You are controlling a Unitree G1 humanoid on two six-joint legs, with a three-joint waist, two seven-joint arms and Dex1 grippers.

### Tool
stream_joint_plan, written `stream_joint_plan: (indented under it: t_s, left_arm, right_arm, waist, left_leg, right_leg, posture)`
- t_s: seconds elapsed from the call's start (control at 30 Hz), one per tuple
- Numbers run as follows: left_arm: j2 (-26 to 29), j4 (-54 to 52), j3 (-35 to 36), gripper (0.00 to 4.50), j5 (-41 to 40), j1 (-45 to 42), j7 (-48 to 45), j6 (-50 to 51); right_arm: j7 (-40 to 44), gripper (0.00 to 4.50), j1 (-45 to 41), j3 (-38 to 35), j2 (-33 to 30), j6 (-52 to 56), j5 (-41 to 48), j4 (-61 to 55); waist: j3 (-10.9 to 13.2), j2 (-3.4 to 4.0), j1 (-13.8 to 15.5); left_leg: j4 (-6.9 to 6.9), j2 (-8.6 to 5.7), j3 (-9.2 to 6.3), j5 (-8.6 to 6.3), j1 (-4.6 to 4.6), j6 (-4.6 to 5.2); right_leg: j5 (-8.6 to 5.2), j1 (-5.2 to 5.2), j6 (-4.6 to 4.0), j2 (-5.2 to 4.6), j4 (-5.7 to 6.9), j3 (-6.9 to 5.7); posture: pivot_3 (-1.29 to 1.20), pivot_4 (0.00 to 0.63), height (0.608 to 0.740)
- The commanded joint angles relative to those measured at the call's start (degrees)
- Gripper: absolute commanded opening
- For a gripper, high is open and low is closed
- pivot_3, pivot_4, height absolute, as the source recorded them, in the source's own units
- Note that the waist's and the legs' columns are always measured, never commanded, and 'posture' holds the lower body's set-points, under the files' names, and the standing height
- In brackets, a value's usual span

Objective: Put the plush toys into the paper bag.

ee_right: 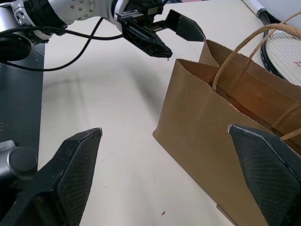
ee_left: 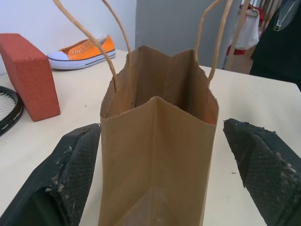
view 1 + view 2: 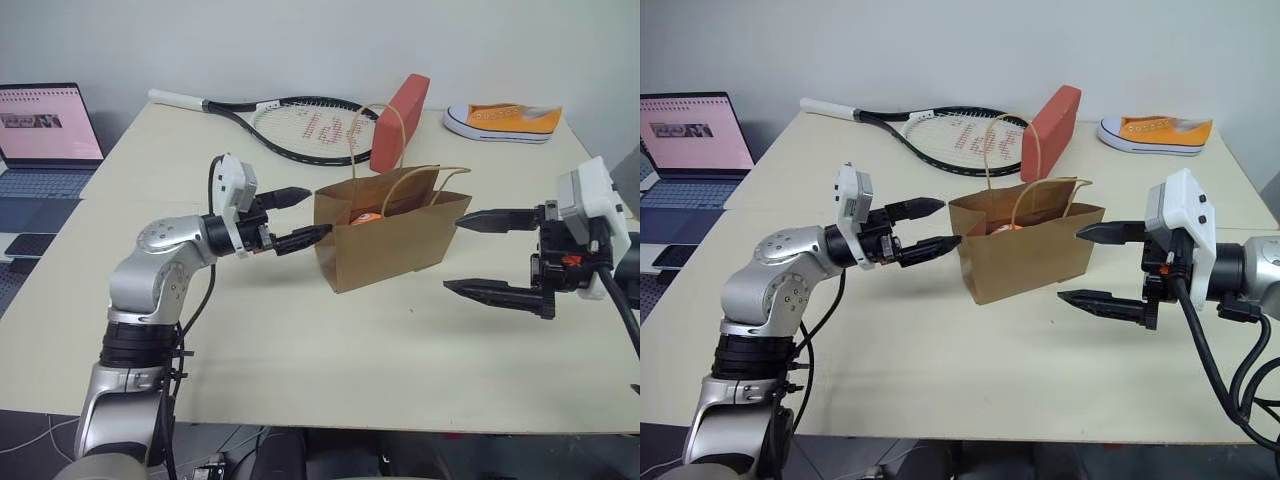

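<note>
Standing upright in the middle of the counter (image 3: 300, 370), the paper bag (image 3: 392, 240) sits with its mouth open to the ceiling and its two loop handles raised, which is why anything dropped in stays put. Look into the mouth and you'll see a patch of orange (image 3: 366, 217) low inside; that reads as the carrot plush toy already in the bag. The egg toy you can't pick out, so it may lie deeper in, hidden by the wall.

Your left tool (image 3: 303, 217) hangs just beside the bag's left end, fingers spread and gripping nothing. Your right tool (image 3: 482, 254) hangs near the bag's right end, likewise spread wide and carrying nothing. With both flanking the bag and neither touching it, the loading looks finished or nearly so.

Farther back lie a tennis racket (image 3: 300, 125), a red block (image 3: 400, 120) and an orange sneaker (image 3: 505, 121), all well apart from the bag.
</note>
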Motion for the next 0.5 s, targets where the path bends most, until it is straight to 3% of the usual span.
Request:
stream_joint_plan:
  t_s: [0.03, 0.3, 0.5]
  left_arm:
    - [-0.20, 1.77, 1.86, 4.45, -2.10, -1.22, -0.54, 0.22]
    - [-0.68, 12.21, 0.22, 4.45, -0.30, -5.98, -4.15, -1.89]
    - [-1.35, 14.30, -1.64, 4.45, 0.32, -7.61, -7.88, -2.68]
  right_arm:
    - [-0.69, 4.50, -1.67, -0.75, -0.75, -0.75, 1.82, -0.78]
    - [-1.36, 4.50, -2.28, -1.01, -1.77, 0.00, 4.64, -0.97]
    - [-2.62, 4.50, -2.38, -2.10, -2.50, 0.53, 8.00, -1.27]
  waist:
    - [0.00, 0.00, 0.00]
    - [0.00, 0.00, 0.00]
    - [0.00, 0.00, 0.00]
  left_leg:
    - [0.00, 0.00, 0.00, 0.00, 0.00, 0.00]
    - [0.03, -0.01, 0.00, 0.00, -0.01, 0.00]
    - [0.02, -0.01, -0.01, 0.00, -0.02, 0.00]
  right_leg:
    - [0.00, 0.00, 0.00, 0.00, 0.00, 0.00]
    - [0.00, 0.01, 0.00, 0.00, 0.00, -0.01]
    - [0.00, 0.01, -0.01, 0.00, 0.00, 0.00]
  posture:
    - [0.00, 0.150, 0.740]
    - [0.00, 0.150, 0.740]
    - [0.00, 0.150, 0.740]
